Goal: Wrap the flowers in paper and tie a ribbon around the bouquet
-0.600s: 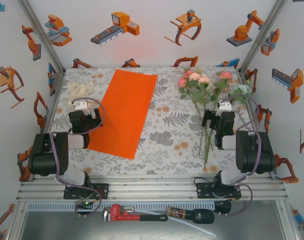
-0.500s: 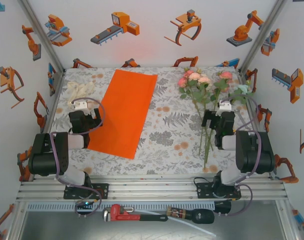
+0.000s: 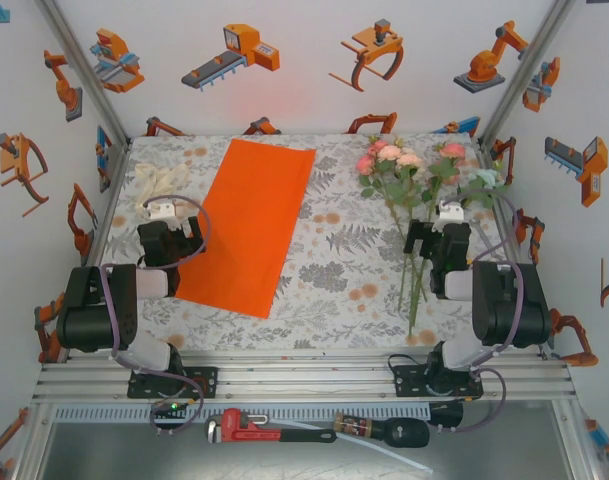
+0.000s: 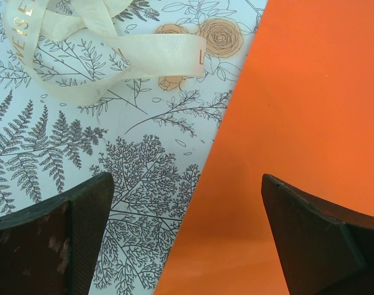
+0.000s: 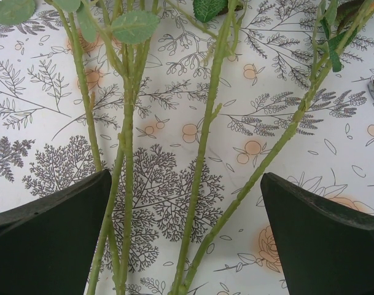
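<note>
Hovering left gripper (image 4: 188, 184) (open), beside ribbon (image 4: 134, 55)

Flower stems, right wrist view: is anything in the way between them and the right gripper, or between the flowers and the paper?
Nothing visible blocks the open right gripper from the stems; between flowers and paper lies only bare patterned cloth.

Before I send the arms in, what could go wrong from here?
The stems lie spread apart under the open right gripper, so one grasp may miss some or pinch only a few. The ribbon lies in loose loops and might tangle when lifted. The paper lies flat on the table, so the left gripper may struggle to get a finger under its edge.
</note>
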`<act>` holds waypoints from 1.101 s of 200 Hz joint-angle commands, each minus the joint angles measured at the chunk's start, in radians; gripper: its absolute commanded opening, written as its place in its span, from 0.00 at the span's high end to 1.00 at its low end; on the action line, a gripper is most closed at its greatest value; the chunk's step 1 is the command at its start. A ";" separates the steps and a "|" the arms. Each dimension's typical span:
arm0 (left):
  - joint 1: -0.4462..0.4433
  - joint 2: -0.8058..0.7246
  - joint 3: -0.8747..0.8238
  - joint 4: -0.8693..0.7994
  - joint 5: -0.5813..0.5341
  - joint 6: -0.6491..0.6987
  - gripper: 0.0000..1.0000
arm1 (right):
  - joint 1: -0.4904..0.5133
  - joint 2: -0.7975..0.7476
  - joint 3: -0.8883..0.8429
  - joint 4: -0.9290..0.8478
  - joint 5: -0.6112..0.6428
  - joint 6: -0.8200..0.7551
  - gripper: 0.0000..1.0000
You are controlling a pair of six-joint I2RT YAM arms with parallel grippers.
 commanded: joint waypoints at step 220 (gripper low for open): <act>-0.119 -0.089 0.701 -1.024 0.157 -0.305 0.03 | 0.634 -0.015 0.748 -0.991 0.045 0.763 0.09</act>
